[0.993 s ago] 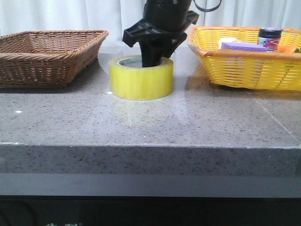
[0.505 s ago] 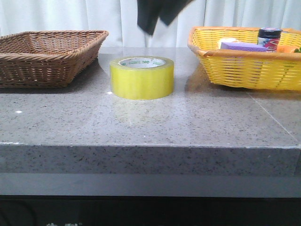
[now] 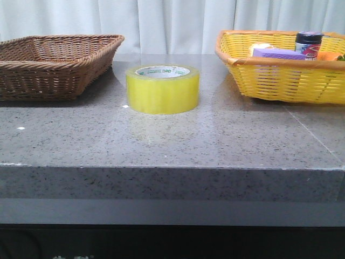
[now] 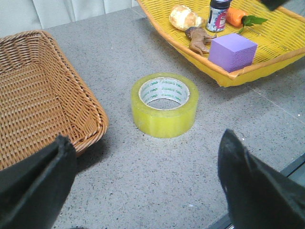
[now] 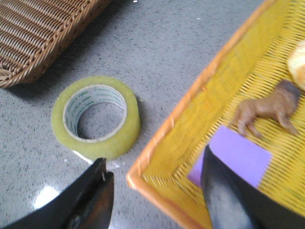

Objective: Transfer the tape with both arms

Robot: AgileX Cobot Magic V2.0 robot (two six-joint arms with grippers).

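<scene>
Tape (image 3: 163,89) is sitting flat on the desk (image 3: 172,140), hole up, between my arms; I'm holding both sets of jaws apart, the left gripper (image 4: 147,186) facing it squarely.

- The tape (image 3: 163,89) is seen as a wide, squat roll of translucent yellow, its white inner core printed in green.
- It is set flat on the grey speckled surface (image 3: 161,140), hole facing up, untouched.
- It is placed between the brown wicker basket (image 3: 54,65) and the yellow basket (image 3: 280,81).
</scene>
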